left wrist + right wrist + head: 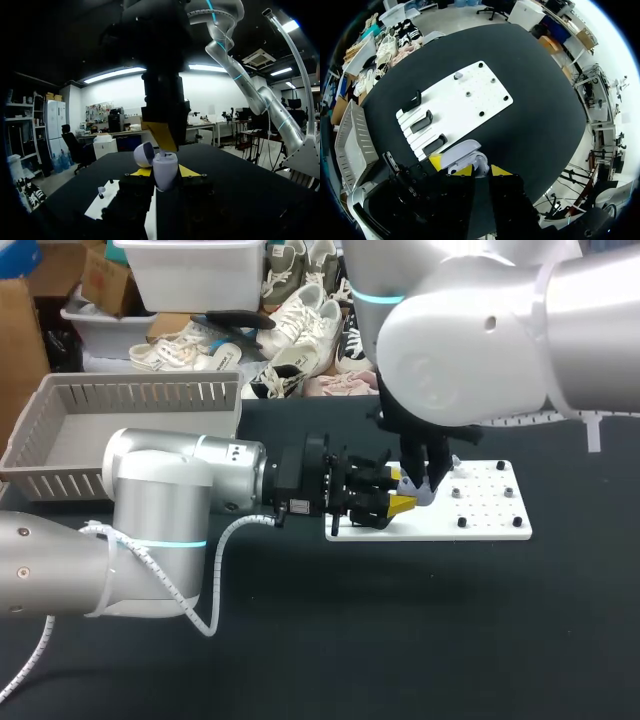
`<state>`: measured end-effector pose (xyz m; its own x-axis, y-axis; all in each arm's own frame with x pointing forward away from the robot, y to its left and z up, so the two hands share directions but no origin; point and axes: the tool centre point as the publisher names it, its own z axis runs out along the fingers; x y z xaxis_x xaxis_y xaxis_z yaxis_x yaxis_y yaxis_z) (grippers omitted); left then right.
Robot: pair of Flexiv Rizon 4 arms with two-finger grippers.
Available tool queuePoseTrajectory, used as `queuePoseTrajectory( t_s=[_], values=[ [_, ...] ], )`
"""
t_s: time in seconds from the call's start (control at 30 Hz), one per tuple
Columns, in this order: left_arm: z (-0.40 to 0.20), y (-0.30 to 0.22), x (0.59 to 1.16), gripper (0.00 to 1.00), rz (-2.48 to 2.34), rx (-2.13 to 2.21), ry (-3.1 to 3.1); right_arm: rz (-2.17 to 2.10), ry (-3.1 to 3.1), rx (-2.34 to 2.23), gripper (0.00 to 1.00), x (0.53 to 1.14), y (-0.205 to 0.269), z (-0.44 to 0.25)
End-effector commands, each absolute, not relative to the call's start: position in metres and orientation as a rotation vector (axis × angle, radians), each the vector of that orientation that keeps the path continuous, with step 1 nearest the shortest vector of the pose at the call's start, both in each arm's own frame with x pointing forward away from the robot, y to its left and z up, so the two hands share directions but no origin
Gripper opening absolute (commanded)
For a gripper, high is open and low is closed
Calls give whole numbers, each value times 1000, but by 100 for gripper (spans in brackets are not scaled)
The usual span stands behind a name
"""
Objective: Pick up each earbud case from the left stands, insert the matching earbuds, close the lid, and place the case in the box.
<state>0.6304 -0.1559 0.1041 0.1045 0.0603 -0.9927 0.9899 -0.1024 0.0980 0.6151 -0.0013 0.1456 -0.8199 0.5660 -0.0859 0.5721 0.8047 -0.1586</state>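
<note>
Head view: the left gripper [400, 502] lies level over the black bench [400, 640], at the near end of the white board [490, 520]. The right gripper [425, 480] hangs down from above and meets it there. The pale earbud case [425, 494] sits between the two. The slatted grey box [60, 425] stands well apart at the bench's left

Left wrist view: the left jaws are closed on the case from both sides. The case is upright with its lid hinged open. The right gripper comes down onto the case opening

Right wrist view: the case lies directly under the right gripper. The right jaws are nearly closed. Ahead, three black stands [421, 121] sit in a row on the board, and a small pale piece [458, 76] rests at the board's far end
</note>
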Motion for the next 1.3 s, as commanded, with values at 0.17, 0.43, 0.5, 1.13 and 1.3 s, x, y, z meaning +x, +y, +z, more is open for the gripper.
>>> queuePoseTrajectory(
  t_s=[0.17, 0.43, 0.5, 1.13, 1.3],
  values=[
    [105, -157, 630, 0, -1172, 1377, 1132, -256, 2948, 946, 0, 611, -7, 143],
    [105, -157, 630, 0, -1172, 1377, 1132, -232, 2939, 953, 21, 610, -7, 143],
    [105, -157, 630, 0, -1172, 1377, 1132, -219, 2934, 951, 29, 609, -6, 144],
    [105, -157, 630, 0, -1172, 1377, 1132, -131, 2919, 904, 40, 591, -2, 164],
    [105, -157, 630, 0, -1172, 1377, 1132, -92, 2931, 867, 41, 581, 1, 169]
  ],
)
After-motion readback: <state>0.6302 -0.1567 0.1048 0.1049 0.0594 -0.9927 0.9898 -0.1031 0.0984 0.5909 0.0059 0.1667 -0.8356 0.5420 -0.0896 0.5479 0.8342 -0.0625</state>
